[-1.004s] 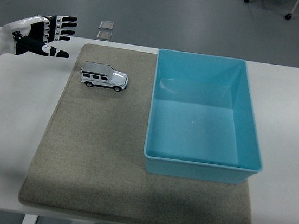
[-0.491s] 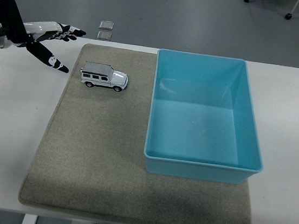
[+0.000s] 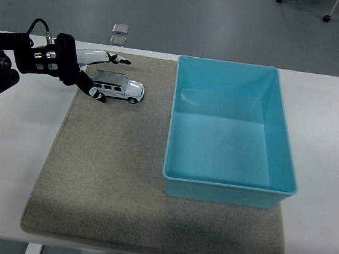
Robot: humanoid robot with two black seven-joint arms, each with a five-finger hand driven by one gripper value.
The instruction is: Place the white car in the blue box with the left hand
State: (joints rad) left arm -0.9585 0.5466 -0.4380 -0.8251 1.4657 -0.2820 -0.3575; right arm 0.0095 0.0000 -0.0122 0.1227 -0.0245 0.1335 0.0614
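Observation:
The white toy car (image 3: 121,88) stands on its wheels on the beige mat (image 3: 108,175), near the mat's far left corner, nose pointing right. My left hand (image 3: 101,75) has come in from the left edge and sits at the car's rear, fingers spread, with the thumb (image 3: 94,93) at the near side and the other fingers (image 3: 113,59) over the far side. It holds nothing. The blue box (image 3: 282,141) stands empty to the right of the car, on the mat's right half.
Two small clear squares (image 3: 119,33) lie on the floor beyond the table's far edge. Bare white table (image 3: 13,139) shows left of the mat and right of the box. Chair castors (image 3: 326,18) show at the top right.
My left arm has swung right and down, from beyond the mat's left edge to the car's rear, turning so the spread fingers bracket the car. The car and box have not moved.

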